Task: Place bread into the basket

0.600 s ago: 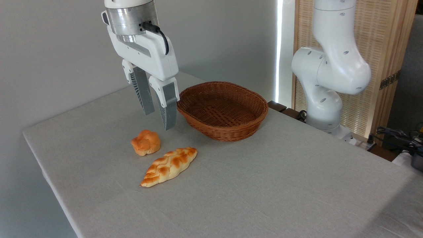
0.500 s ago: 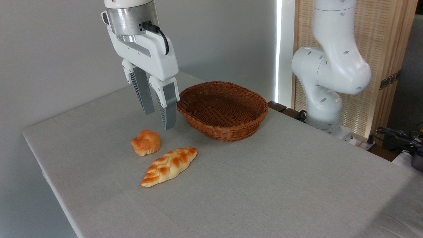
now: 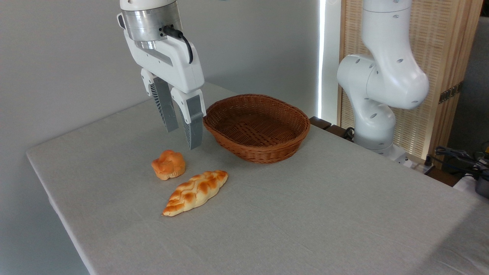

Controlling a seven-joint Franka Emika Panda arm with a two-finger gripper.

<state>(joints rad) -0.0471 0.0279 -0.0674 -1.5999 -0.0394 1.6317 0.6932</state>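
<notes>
Tool (image 3: pixel 183 138): two grey ribbed fingers (image 3: pixel 193 121) on a white housing, pointing down and slightly tilted, parted by a wide gap with nothing between them. It hangs in the air above the table (image 3: pixel 305 214), up and to the left of the basket's near-left rim, touching nothing.

Bread (image 3: pixel 168 164): small round orange-golden bun with a lobed, flower-like top and a paler base. It sits on the table to the lower left of the basket, well outside it, and below the fingertips (a clear stretch of air lies between bun and tool).

Braided loaf (image 3: pixel 196 192): long, pointed, pale with browned stripes. It lies flat on the table below the basket's left end, running diagonally from lower left to upper right; its middle is just beside the bun, and whether the two touch cannot be told.

Basket (image 3: pixel 256 127): oval, brown woven wicker, shallow flared sides, interior bare. It stands on the table towards the far edge, much wider than the bun.

Table: covered in a light grey cloth, carrying the basket, the bun and the loaf.

Arm (image 3: pixel 382 76): white jointed segments rising to the right of the basket, its base beyond the far table edge.

Backdrop: plain grey wall behind the basket to the left; a slatted wooden screen (image 3: pixel 439 57) behind the arm.
</notes>
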